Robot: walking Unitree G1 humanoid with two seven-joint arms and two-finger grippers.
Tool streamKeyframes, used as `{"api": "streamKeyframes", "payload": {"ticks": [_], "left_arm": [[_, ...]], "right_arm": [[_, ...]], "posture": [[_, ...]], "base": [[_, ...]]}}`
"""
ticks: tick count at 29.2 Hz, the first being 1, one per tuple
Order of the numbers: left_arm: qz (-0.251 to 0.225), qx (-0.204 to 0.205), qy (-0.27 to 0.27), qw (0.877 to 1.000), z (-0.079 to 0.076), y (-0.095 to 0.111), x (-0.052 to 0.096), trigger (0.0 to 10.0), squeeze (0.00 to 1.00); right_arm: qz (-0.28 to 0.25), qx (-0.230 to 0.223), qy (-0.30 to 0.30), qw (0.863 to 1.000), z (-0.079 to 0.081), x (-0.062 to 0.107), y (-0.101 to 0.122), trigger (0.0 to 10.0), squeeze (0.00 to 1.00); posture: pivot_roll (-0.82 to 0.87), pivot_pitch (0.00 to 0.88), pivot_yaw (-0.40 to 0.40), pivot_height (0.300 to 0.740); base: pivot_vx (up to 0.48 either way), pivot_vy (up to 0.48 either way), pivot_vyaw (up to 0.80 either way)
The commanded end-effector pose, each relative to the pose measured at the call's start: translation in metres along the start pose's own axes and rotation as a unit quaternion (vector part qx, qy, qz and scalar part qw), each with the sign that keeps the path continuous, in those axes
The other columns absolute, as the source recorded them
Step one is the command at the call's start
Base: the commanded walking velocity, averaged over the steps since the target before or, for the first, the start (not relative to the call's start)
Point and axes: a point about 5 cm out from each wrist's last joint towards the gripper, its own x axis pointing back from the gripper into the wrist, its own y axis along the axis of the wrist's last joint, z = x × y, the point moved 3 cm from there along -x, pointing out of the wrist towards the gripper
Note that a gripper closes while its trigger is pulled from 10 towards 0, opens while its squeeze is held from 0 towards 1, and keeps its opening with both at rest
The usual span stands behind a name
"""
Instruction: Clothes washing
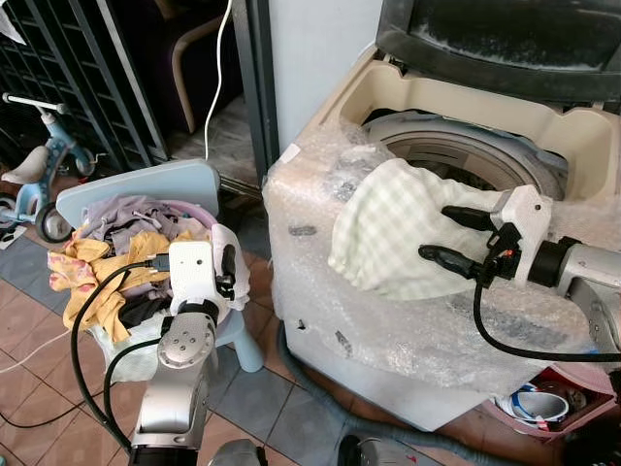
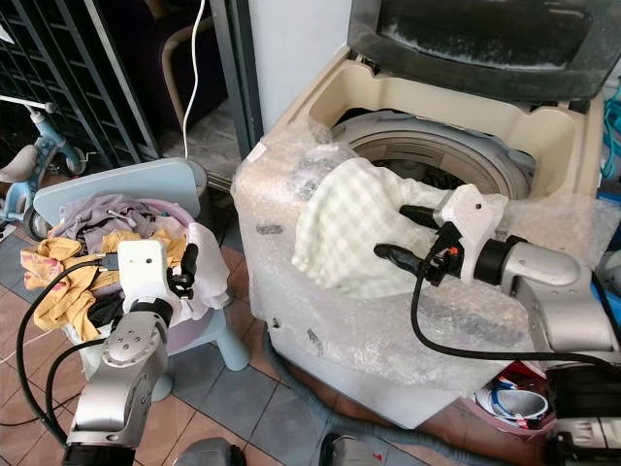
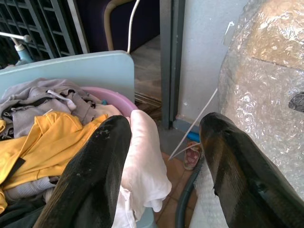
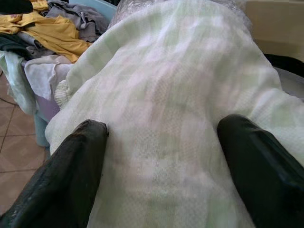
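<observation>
On a tiled floor [image 1: 291, 413] beside a doorway, a top-loading washing machine [image 1: 427, 320] wrapped in bubble wrap stands with its lid up. The right tool [image 1: 441, 236], fingers spread, presses a pale green checked cloth [image 1: 388, 228] draped over the machine's front rim, part hanging outside the drum [image 1: 456, 155]. The left tool [image 3: 164, 161] hovers released by a white garment [image 3: 145, 161] at the pink laundry basket [image 3: 111, 97], which looks full. Loading appears barely begun; most clothes remain.

No readable text, label, brand, number or sign was found on anything pictured; the surfaces shown were plain or too blurred for letters to be made out.
</observation>
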Motion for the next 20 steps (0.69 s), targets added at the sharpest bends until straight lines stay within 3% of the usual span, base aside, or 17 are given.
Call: {"api": "streamKeyframes", "payload": {"ticks": [1, 6, 9, 10, 15, 19, 20], "left_arm": [[-0.002, -0.006, 0.005, 1.000, 0.002, 0.001, -0.001, 10.0, 0.00], [-0.002, -0.006, 0.005, 1.000, 0.002, 0.001, -0.001, 10.0, 0.00], [-0.001, -0.005, 0.006, 1.000, 0.001, 0.001, -0.001, 10.0, 0.00], [-0.001, -0.005, 0.006, 1.000, 0.001, 0.000, -0.001, 10.0, 0.00], [0.001, -0.005, 0.006, 1.000, 0.001, 0.000, -0.001, 10.0, 0.00], [0.004, -0.006, 0.007, 1.000, 0.001, -0.001, -0.001, 10.0, 0.00], [0.005, -0.006, 0.008, 1.000, 0.001, -0.002, -0.001, 10.0, 0.00]], "right_arm": [[0.046, -0.004, -0.079, 0.996, -0.016, -0.006, -0.020, 10.0, 1.00], [0.027, 0.005, -0.167, 0.986, -0.039, -0.009, -0.009, 10.0, 1.00], [-0.004, -0.016, -0.252, 0.968, -0.062, -0.007, 0.002, 10.0, 0.99], [-0.018, -0.019, -0.290, 0.957, -0.072, -0.005, 0.007, 10.0, 0.95], [-0.062, -0.025, -0.363, 0.929, -0.092, 0.002, 0.026, 10.0, 0.91], [-0.108, -0.012, -0.429, 0.897, -0.110, 0.020, 0.051, 10.0, 0.60], [-0.111, -0.010, -0.434, 0.894, -0.112, 0.022, 0.053, 10.0, 0.60]], "posture": [[0.02, 0.036, 0.035, 0.740], [0.02, 0.036, 0.033, 0.740], [0.02, 0.036, 0.033, 0.740], [0.01, 0.037, 0.033, 0.740], [0.01, 0.037, 0.032, 0.740], [0.01, 0.040, 0.030, 0.740], [0.01, 0.040, 0.030, 0.740]], "base": [[0.000, 0.000, 0.00], [0.000, 0.000, 0.00], [0.000, 0.000, 0.00], [0.000, 0.000, 0.00], [0.000, 0.000, 0.00], [0.000, 0.000, 0.00], [0.000, 0.000, 0.00]]}}
